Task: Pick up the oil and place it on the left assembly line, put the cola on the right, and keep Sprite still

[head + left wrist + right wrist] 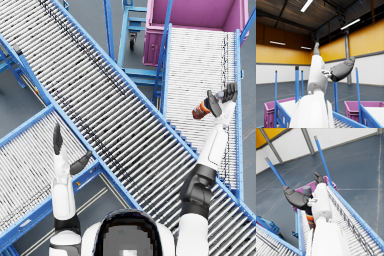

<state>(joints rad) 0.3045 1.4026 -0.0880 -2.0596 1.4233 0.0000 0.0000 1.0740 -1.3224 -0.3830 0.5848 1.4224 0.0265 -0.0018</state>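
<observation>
A dark cola bottle [201,109] with an orange label and a grey cap is loose by my open right hand [223,99] over the right roller line [195,60]. It lies tilted, cap toward the hand. In the right wrist view the cola bottle [309,214] is loose beyond my right hand [307,198], with the thumb spread to one side. My left hand [64,149] is raised over the left roller line [25,165], fingers apart and holding nothing; the left wrist view shows the same left hand [331,71] empty. No oil or Sprite is in view.
The wide main conveyor [110,105] runs diagonally between the two side lines. A pink bin [200,15] stands at the far end of the right line, also seen as the pink bin [331,181]. Blue frame rails [238,100] edge each line.
</observation>
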